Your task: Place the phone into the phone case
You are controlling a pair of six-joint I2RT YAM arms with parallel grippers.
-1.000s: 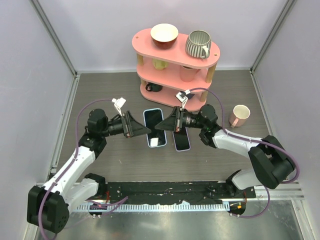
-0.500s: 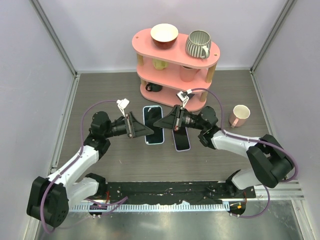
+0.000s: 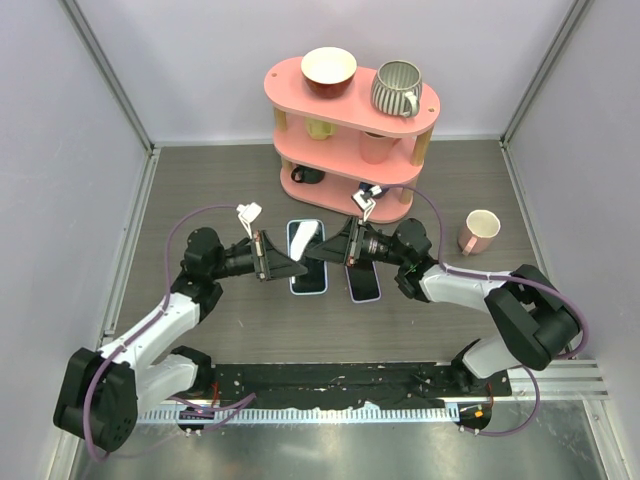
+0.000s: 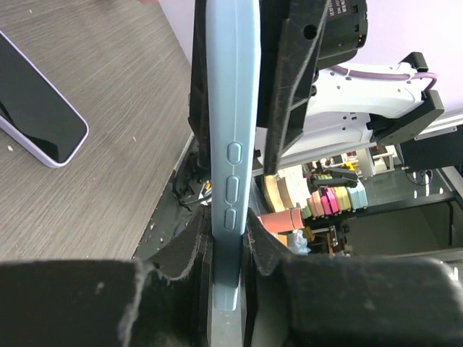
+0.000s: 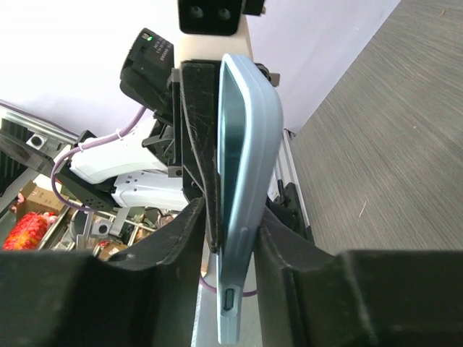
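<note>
The light-blue phone case (image 3: 307,258) is held up on edge between my two grippers at mid-table. My left gripper (image 3: 290,268) is shut on its lower end; in the left wrist view the case (image 4: 233,108) runs upward from between the jaws (image 4: 230,235), button bumps showing. My right gripper (image 3: 326,250) straddles the other end. In the right wrist view the case (image 5: 249,144) stands between the jaws (image 5: 231,224) with a thin gap on the left side. The phone (image 3: 364,282) is in the case; another one, lilac-edged with a dark screen, lies flat on the table just right of the case and also shows in the left wrist view (image 4: 36,116).
A pink three-tier shelf (image 3: 290,80) stands at the back with a bowl (image 3: 328,70) and a striped mug (image 3: 396,88) on top and cups on its lower tiers. A cream mug (image 3: 480,230) sits on the table to the right. Walls close in both sides.
My left gripper has reached in to the right and closed on the case. The right gripper's jaws have loosened around it. The other phone has not moved.
</note>
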